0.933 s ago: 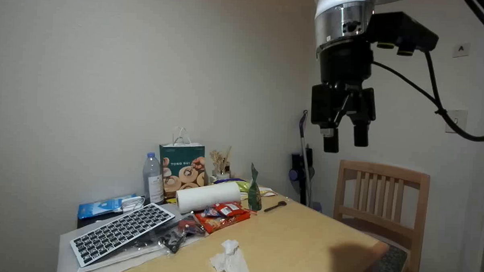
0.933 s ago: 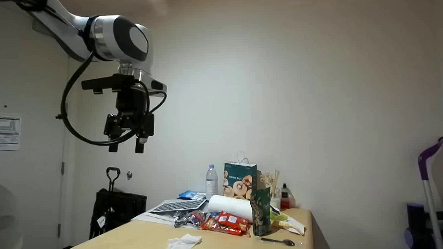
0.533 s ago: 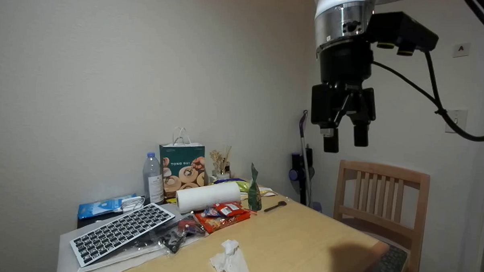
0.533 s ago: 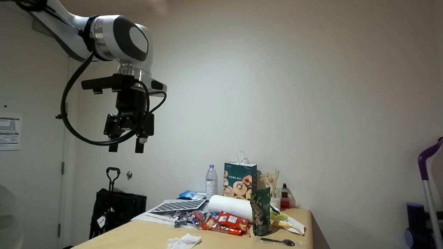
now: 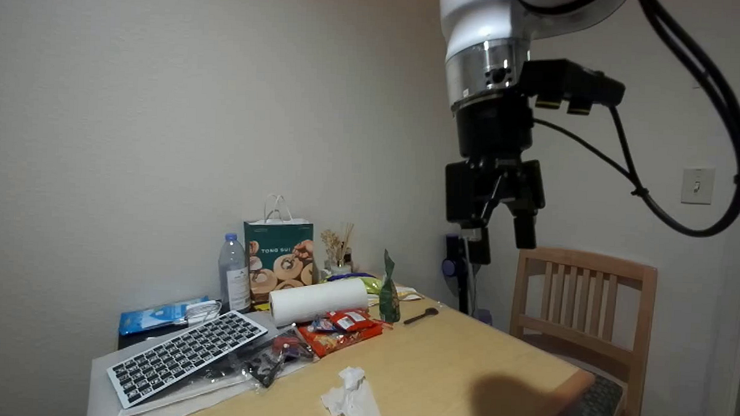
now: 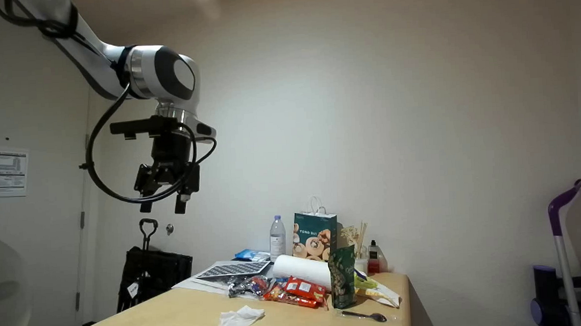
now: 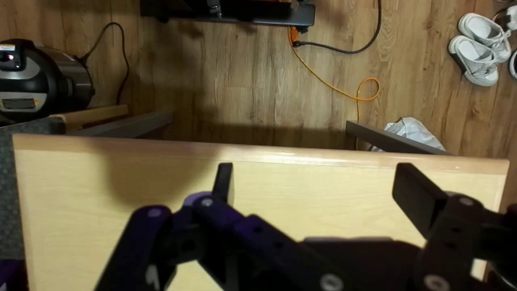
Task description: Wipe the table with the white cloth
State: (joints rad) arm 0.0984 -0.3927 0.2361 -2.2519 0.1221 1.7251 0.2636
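- The white-and-grey jointed robot arm (image 6: 161, 73) is reaching in from the upper left in an exterior view.
- Its silver metal wrist (image 5: 479, 70) is pointing downward.
- The black two-fingered claw (image 5: 502, 252) is hanging in the air beneath the wrist.
- Its dark, blocky fingers (image 7: 420, 198) are standing well apart.

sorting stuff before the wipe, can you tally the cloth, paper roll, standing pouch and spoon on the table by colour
White: 2 (white cloth, paper roll)
Green: 1 (standing pouch)
Black: 1 (spoon)
Total: 4
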